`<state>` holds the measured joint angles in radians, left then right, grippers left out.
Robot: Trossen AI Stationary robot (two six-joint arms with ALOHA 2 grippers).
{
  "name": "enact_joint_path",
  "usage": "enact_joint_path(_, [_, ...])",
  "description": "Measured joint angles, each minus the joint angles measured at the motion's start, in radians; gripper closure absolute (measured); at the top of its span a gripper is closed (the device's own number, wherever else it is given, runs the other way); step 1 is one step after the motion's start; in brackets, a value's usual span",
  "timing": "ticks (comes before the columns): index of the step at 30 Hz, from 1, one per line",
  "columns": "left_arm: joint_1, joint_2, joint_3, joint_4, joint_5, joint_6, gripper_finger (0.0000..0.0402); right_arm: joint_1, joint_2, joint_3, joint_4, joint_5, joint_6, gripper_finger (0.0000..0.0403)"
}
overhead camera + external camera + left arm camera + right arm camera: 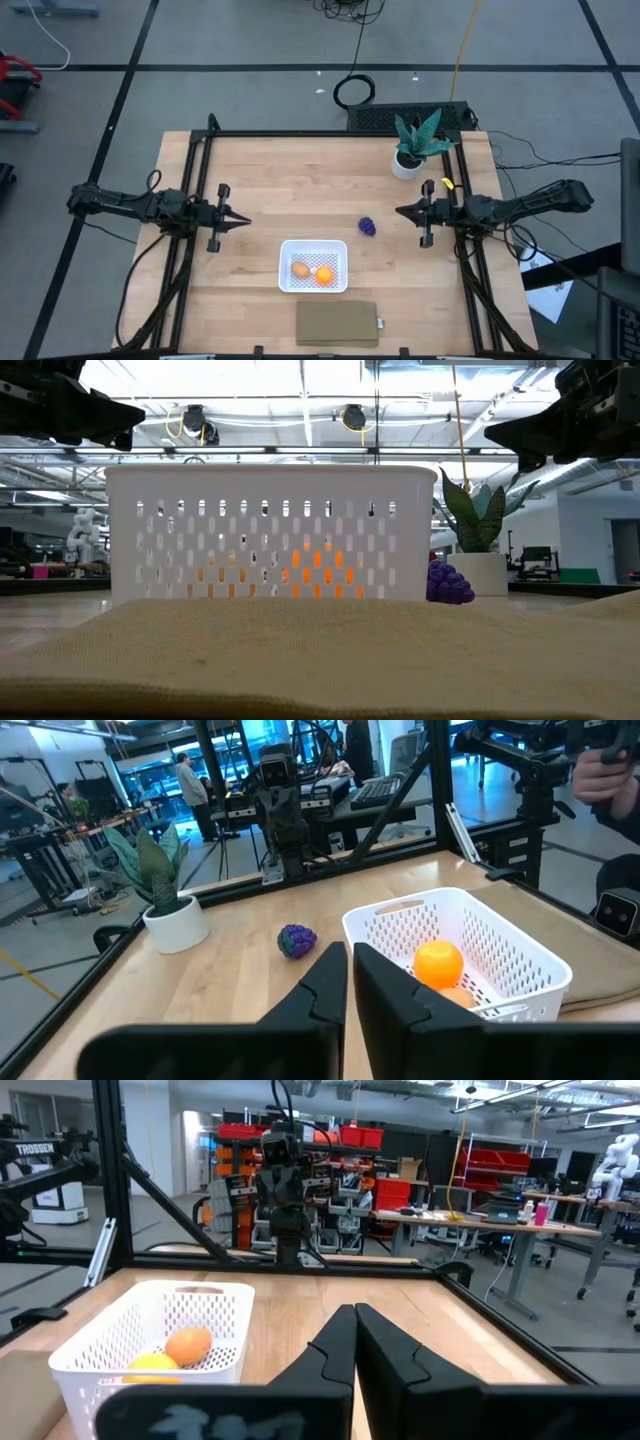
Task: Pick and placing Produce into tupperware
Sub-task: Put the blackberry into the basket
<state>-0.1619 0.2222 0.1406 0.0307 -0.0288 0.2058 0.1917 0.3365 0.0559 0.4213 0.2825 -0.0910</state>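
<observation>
- The left gripper sits over the left part of the table, above the surface, pointing toward the table's middle.
- Its fingers stand almost together in the left wrist view, with only a thin slit between the two tips. Nothing lies between them and they touch nothing.
- The right gripper sits over the right part of the table, pointing toward the middle and facing the left gripper.
- Its fingers are pressed fully together in the right wrist view. They hold nothing and touch nothing.
- Both grippers are well apart from the container and from every piece of produce.
- The tupperware is a white perforated container standing upright on the table, nearer the front edge, between the two grippers.
- The orange piece lies inside the tupperware, on its bottom.
- The tan-brown piece lies inside the tupperware just beside the orange piece. Whether the two touch cannot be told.
- The purple piece lies on the bare table outside the tupperware, near its far right corner and apart from its wall.
- A flat brown pad lies on the table at the front edge, just in front of the tupperware.
- A green potted plant in a white pot stands near the table's far right corner.
- People stand in the room beyond the table.
</observation>
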Motion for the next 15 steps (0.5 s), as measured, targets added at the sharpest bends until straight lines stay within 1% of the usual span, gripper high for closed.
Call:
enact_joint_path(4, [0.0, 0.0, 0.0, 0.0, 0.0, -0.001, 0.0375, 0.0, 0.018, 0.0, 0.011, 0.0, 0.003, 0.0403])
enact_joint_path(9, [0.0, 0.0, 0.0, 0.0, 0.0, 0.0, 0.0387, 0.0, 0.062, 0.007, 0.06, 0.0, 0.004, 0.0403])
enact_joint_path(15, [0.0, 0.0, 0.0, 0.0, 0.0, -0.001, 0.04, 0.0, 0.185, 0.096, 0.034, 0.0, 0.019, 0.0403])
